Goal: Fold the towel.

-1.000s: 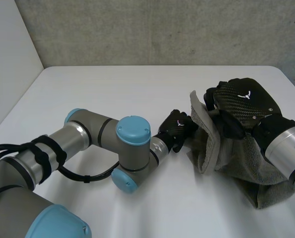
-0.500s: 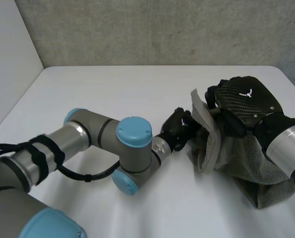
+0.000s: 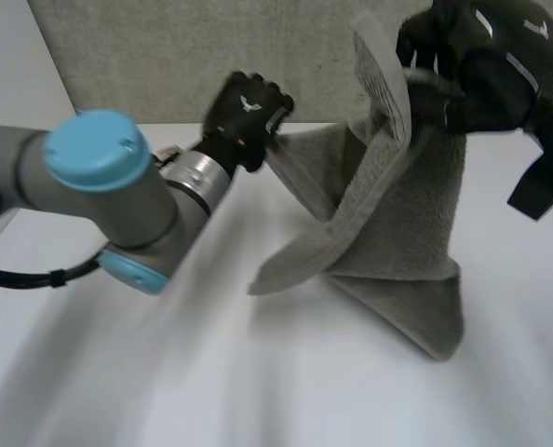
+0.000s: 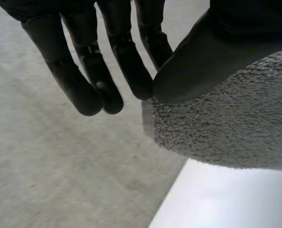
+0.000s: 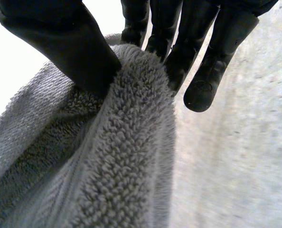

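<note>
While the white tabletop (image 3: 258,391) lies below a grey concrete wall (image 3: 165,65), I hold the grey towel (image 3: 388,223) raised.
My left hand (image 3: 246,107) pinches one corner between thumb and fingers (image 4: 129,61). My right hand (image 3: 491,56) clamps a bunched upper edge, fingers (image 5: 179,52) behind it. Half a second ago the towel lay heaped; now it hangs clear of the tabletop.
</note>
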